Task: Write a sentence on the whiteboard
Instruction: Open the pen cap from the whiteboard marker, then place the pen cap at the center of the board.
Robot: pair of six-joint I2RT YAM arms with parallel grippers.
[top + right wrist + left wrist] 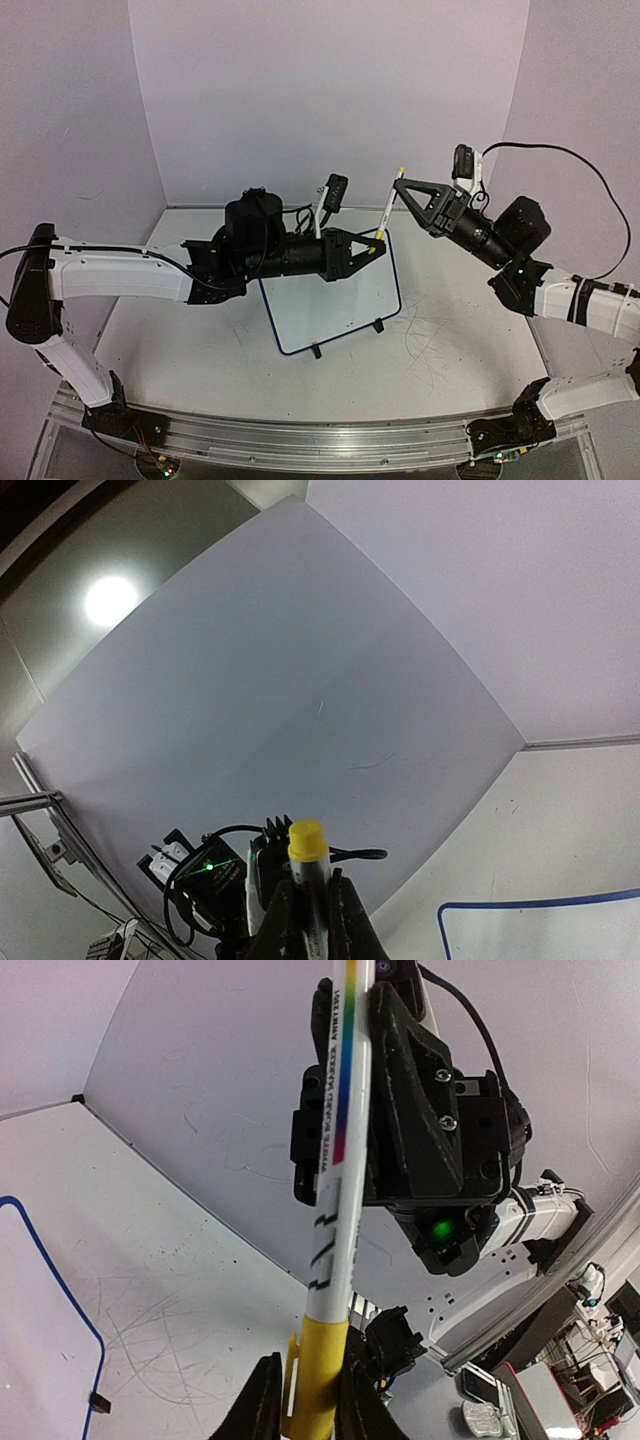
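As you look down from the top camera, your left gripper (pixel 372 246) is pinched on the yellow cap (pixel 379 240) at the low end of the marker (pixel 389 210); your right gripper (pixel 401 184) is pressed together on the same marker near its upper end, so the pen slants between the two hands. The whiteboard (pixel 330 310) stands tilted on the table (pixel 450 340); its far edge passes under the left fingertips in this view, with its far right corner close beneath the cap; from the right gripper it lies lower and toward the arm bases, apart from it; its face reads plain white here.

From the left wrist camera you get what the top view cannot give: the fingers (pixel 262 1405) sit on either side of the yellow cap, its clip against one of them; the white barrel, with a rainbow stripe and black print, rises away from the hand and crosses the black right gripper, which clamps it; only a curve of the board's blue frame shows, well off to one side of the fingers, with one black stand foot (pixel 97 1400).

From the right wrist camera you see the right fingers (pixel 275 925) squeezed on the barrel, a yellow end standing just beyond them; one framed corner of the whiteboard lies off to the side of the hand; the left hand's hold on the cap is hidden here.
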